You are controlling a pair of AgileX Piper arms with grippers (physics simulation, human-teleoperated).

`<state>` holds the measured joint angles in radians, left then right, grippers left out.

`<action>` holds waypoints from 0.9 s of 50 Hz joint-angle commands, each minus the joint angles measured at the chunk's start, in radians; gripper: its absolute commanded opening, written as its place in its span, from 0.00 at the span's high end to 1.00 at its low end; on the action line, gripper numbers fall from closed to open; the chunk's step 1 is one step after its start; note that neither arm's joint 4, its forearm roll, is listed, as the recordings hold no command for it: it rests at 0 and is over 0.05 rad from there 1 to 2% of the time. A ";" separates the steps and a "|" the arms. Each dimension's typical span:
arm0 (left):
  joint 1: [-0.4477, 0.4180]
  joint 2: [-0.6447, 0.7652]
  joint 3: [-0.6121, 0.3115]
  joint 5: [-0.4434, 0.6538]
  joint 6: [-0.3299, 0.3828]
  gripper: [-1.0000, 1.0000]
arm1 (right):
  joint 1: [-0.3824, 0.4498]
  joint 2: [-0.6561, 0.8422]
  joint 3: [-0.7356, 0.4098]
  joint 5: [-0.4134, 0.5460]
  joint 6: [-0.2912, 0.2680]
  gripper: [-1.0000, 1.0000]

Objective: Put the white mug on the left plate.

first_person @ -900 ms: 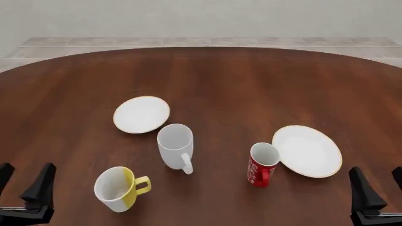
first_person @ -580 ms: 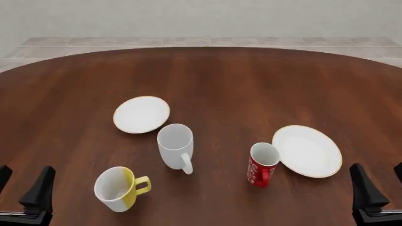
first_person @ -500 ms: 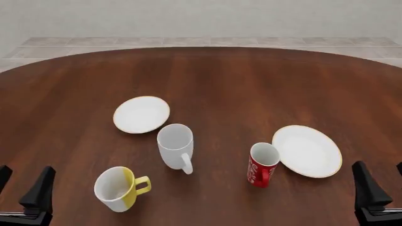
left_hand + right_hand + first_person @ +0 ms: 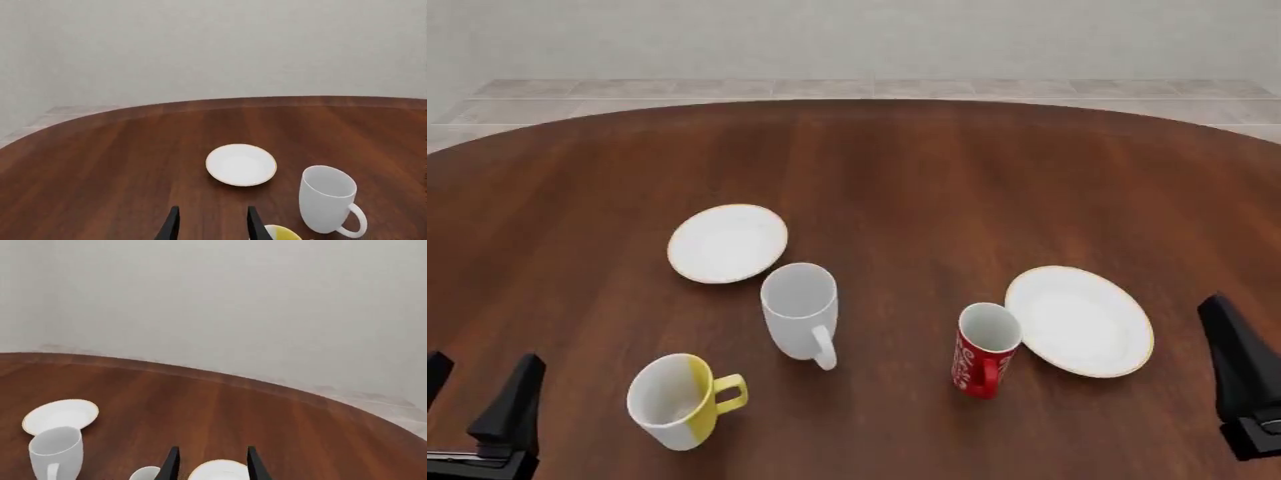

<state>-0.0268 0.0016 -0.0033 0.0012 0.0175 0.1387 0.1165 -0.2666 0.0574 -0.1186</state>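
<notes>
white mug [image 4: 799, 309] upright beside left plate [image 4: 727, 243], left claw [image 4: 210, 225] parted in wrist view

A round dark brown wooden table [image 4: 961, 170] fills most of the front view. Near its close edge on the left stands a white mug with a yellow side and yellow handle [image 4: 681, 401], upright, its handle turned toward the right. Right of centre stands a red mug with white lettering [image 4: 984, 350], upright, with a white inside and its handle on the near side. Just beside it on the right lies a larger white plate with a golden rim [image 4: 1080, 320], flat on the table. Beyond the far edge run a pale tiled floor [image 4: 854, 90] and a plain light wall [image 4: 854, 35].
</notes>
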 commanded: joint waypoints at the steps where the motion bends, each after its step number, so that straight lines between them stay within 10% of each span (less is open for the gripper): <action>1: -0.002 -0.001 -0.001 -0.003 0.004 0.00 | 0.095 0.156 -0.136 0.032 -0.032 0.00; 45: 0.002 -0.001 -0.006 -0.020 0.005 0.00 | 0.395 0.760 -0.847 0.326 -0.017 0.00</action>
<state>-0.0263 0.0003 -0.0085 -0.0182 0.0235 0.4906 0.7816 -1.0106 0.3356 -0.1316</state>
